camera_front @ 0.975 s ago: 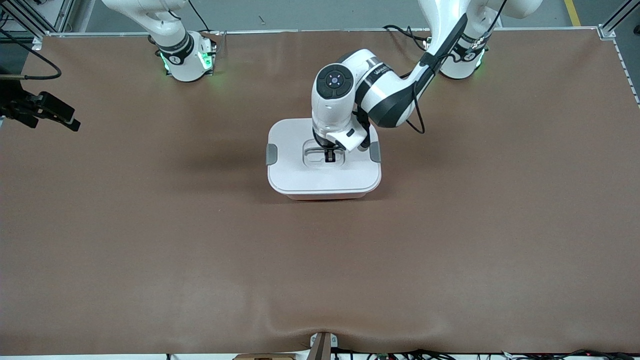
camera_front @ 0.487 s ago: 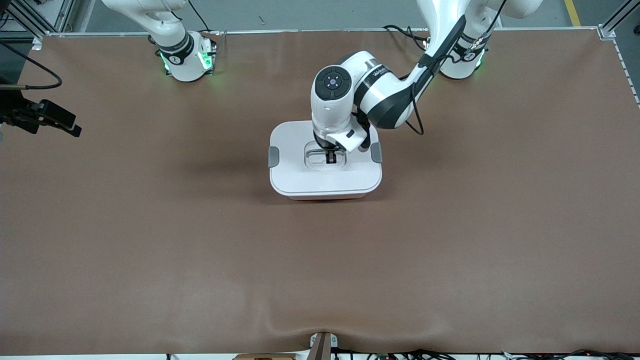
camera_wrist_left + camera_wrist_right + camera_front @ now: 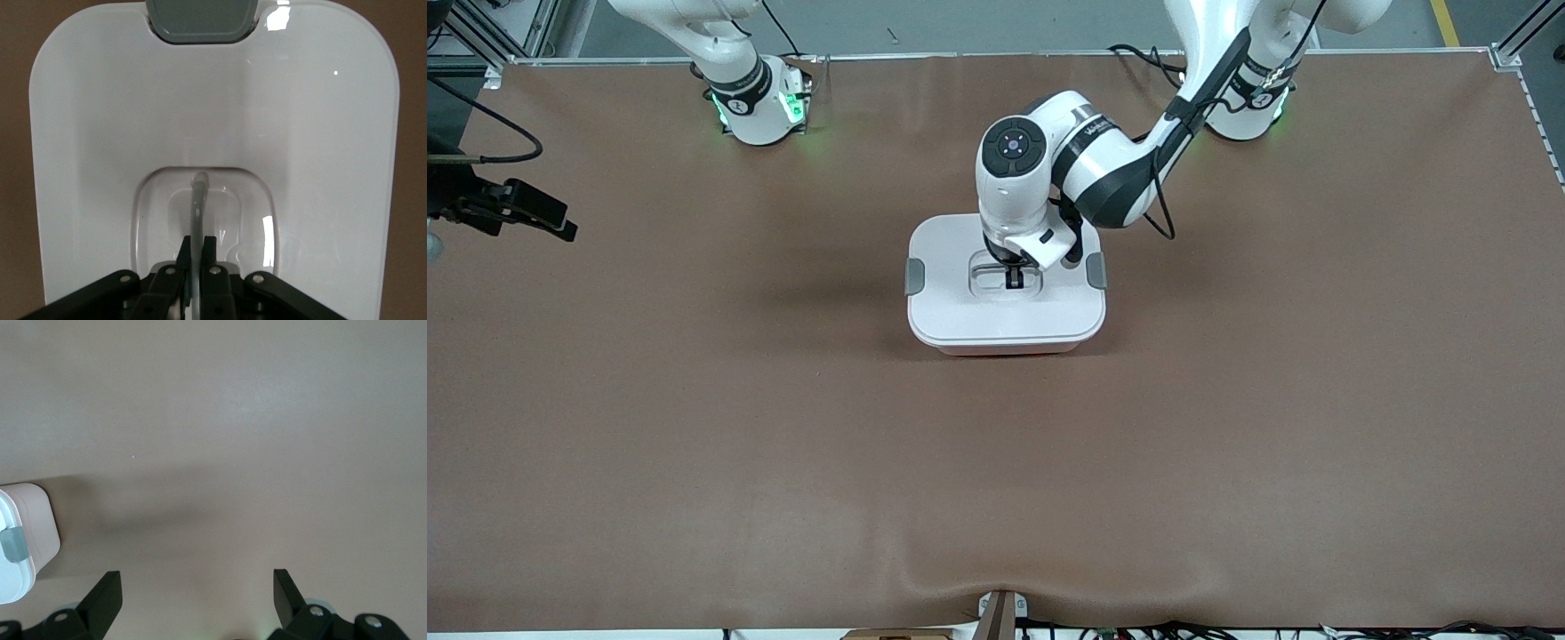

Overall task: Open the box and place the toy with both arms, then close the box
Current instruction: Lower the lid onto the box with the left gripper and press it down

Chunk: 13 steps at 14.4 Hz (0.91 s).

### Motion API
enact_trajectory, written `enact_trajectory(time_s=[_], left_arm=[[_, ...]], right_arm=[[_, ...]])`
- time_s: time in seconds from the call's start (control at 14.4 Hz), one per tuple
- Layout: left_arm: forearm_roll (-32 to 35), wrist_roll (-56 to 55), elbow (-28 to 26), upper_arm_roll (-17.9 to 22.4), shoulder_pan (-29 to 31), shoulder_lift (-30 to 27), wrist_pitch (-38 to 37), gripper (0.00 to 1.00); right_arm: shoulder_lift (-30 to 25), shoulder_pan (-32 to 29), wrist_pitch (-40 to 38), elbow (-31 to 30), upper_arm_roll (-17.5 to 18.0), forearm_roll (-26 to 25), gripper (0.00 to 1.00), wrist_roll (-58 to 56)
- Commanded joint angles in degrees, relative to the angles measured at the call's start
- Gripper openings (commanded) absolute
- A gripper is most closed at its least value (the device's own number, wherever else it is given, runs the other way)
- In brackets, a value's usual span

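Observation:
The box (image 3: pixel 960 311) stands at the table's middle, its white lid on it and a strip of the pink tub showing under the edge nearest the front camera. Grey clips (image 3: pixel 914 276) (image 3: pixel 1096 270) sit at its two ends. My left gripper (image 3: pixel 1014 277) reaches straight down into the lid's recess and is shut on the thin grey handle (image 3: pixel 198 200); the left wrist view shows its fingertips (image 3: pixel 208 250) pinching it. My right gripper (image 3: pixel 560 227) is open and empty over the bare mat at the right arm's end. It shows in the right wrist view (image 3: pixel 197 587) too, with the box's corner (image 3: pixel 27 520) at that view's edge. The toy is out of view.
Brown mat (image 3: pixel 996 480) covers the whole table. The two arm bases (image 3: pixel 760 107) (image 3: pixel 1249 107) stand along the edge farthest from the front camera. A small bracket (image 3: pixel 1000 613) sits at the edge nearest the front camera.
The left wrist has shifted slightly to the left in the front view, and the lid looks a touch smaller in view. The right gripper has drifted a little over the mat.

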Motion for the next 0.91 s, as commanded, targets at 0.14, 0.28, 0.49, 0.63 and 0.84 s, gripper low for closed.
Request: enact_trajectory(time_s=[0.14,0.28,0.49,0.63,0.84], left_arm=[[4.5,-4.5,1.0,-0.1,-1.3,1.5,0.8,0.0],[4.6,-5.3,1.2,-0.1,-1.3,1.7,0.8,0.0],[4.7,-5.4,1.2,-0.1,-1.3,2.1,0.8,0.0],[4.7,-4.7,1.3,-0.1,-1.3,1.6,0.8,0.45],[4.8,-3.4,3.3,0.1,-1.0,1.3,0.1,1.0]], right_arm=[[-0.4,-1.0,-0.5,-1.1,0.7,-0.2,1.0,0.1],[-0.5,-0.9,-0.6,-1.1,0.7,-0.1,1.0,0.1],[-0.5,-0.9,-0.5,-1.1,0.7,-0.1,1.0,0.1],[-0.5,-0.8,0.2,-1.1,0.7,0.0,1.0,0.1],[-0.5,-1.0,1.6,-1.2,0.7,0.1,1.0,0.1]])
